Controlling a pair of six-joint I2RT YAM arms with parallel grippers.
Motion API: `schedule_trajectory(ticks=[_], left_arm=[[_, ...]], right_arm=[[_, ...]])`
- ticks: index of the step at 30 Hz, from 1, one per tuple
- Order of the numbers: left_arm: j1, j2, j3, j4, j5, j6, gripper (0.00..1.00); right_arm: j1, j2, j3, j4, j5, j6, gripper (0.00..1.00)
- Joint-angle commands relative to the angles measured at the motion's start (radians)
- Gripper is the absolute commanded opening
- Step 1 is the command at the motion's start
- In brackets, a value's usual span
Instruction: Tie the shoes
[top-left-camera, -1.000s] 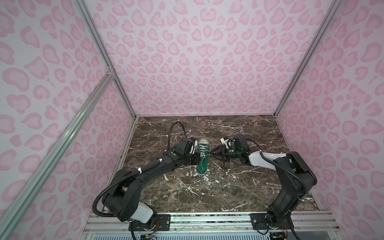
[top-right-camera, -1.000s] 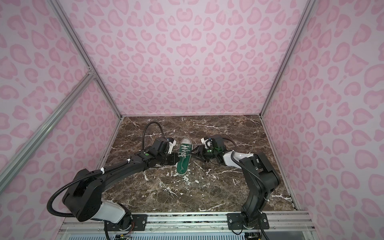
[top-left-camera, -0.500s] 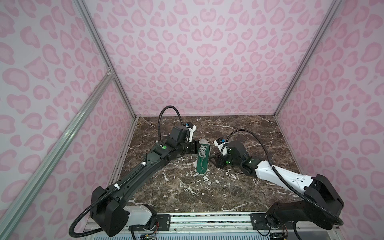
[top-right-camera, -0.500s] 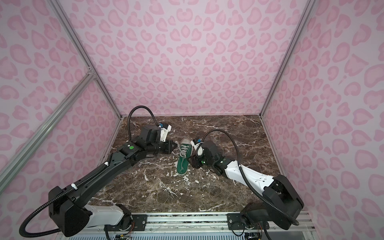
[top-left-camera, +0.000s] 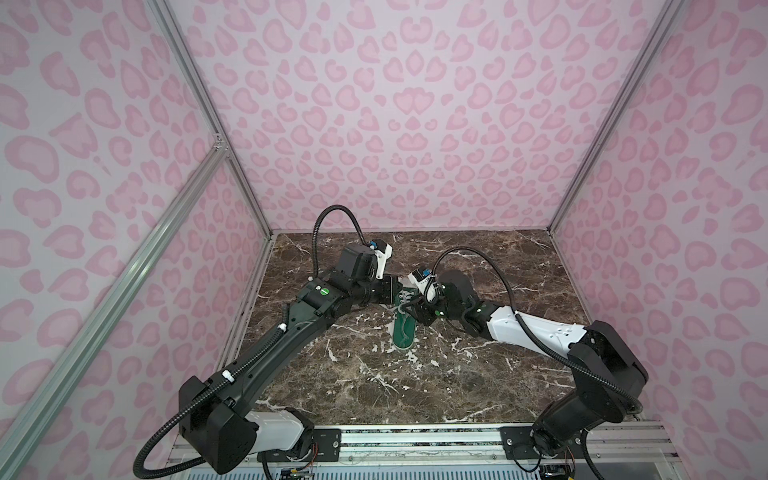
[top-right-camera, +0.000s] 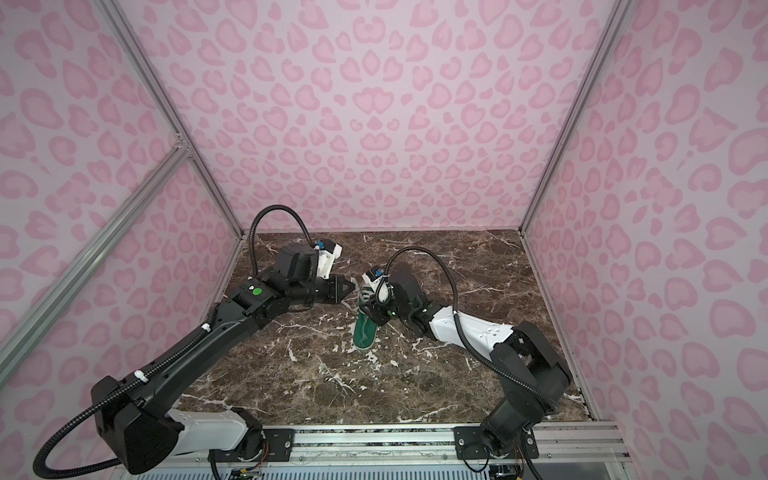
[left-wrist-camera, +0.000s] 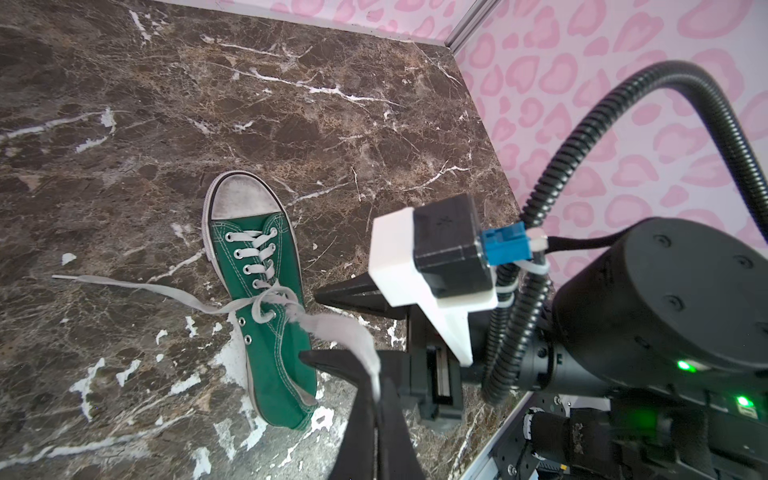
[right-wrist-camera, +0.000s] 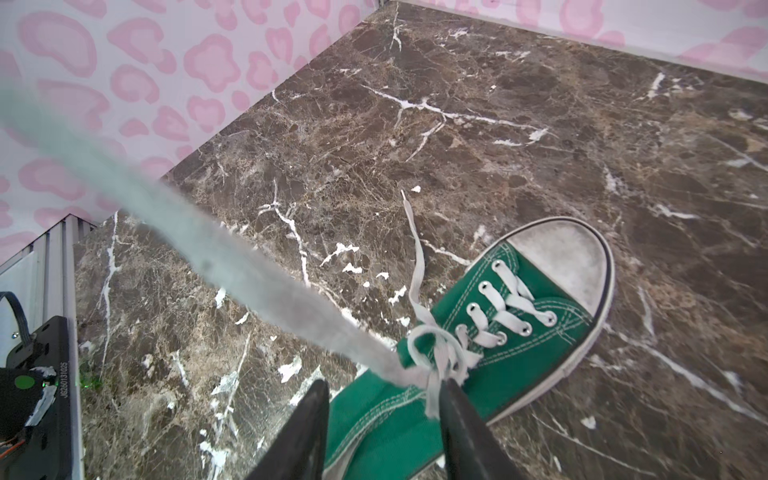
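Observation:
The green shoe (top-left-camera: 404, 332) (top-right-camera: 365, 334) lies on the marble floor, its white toe cap towards the back wall. A loose first crossing (left-wrist-camera: 266, 301) (right-wrist-camera: 432, 351) sits on its white laces. My left gripper (left-wrist-camera: 376, 399) (top-left-camera: 397, 286) (top-right-camera: 351, 286) is shut on one lace (left-wrist-camera: 345, 332), which runs taut from the crossing, up and left of the shoe. My right gripper (right-wrist-camera: 386, 399) (top-left-camera: 409, 309) (top-right-camera: 372, 309) is open, both fingers above the shoe's right side, pointing in at the crossing, holding nothing. The other lace (left-wrist-camera: 124, 284) (right-wrist-camera: 415, 249) lies slack on the floor.
Pink-patterned walls close in the floor (top-left-camera: 478, 270) on three sides, and a metal rail (top-left-camera: 415, 440) runs along the front. Each wrist carries a black cable hose (top-left-camera: 332, 216) (top-left-camera: 478, 257) arching above it. The two wrists are close together over the shoe.
Both arms were already reaching to the shoe. The left gripper has risen almost straight up with its lace. The right gripper has moved in over the shoe and its jaws have narrowed.

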Motion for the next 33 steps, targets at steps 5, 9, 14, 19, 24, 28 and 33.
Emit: schedule_trajectory(ticks=[5,9,14,19,24,28,33], left_arm=[[0.001,-0.002,-0.009,-0.011,0.013,-0.004,0.03],[0.003,0.006,-0.012,-0.005,0.003,-0.005,0.08],[0.036,0.024,-0.003,0.003,0.0,-0.004,0.26],[0.115,0.026,-0.011,0.006,-0.017,-0.014,0.5],[0.2,0.07,-0.078,0.017,-0.065,-0.032,0.54],[0.212,0.175,-0.118,0.031,-0.137,-0.006,0.5],[0.212,0.332,-0.109,0.087,-0.134,0.001,0.49]], right_arm=[[-0.007,0.055,0.022,0.076,-0.042,0.052,0.23],[-0.012,0.061,0.028,0.038,-0.032,0.051,0.1],[-0.031,0.041,-0.017,0.054,-0.015,0.069,0.04],[-0.051,0.034,-0.035,0.05,-0.012,0.076,0.04],[-0.066,0.044,-0.042,0.065,-0.016,0.103,0.04],[-0.065,0.055,-0.026,0.055,-0.02,0.109,0.04],[-0.065,0.058,-0.017,0.05,-0.03,0.115,0.04]])
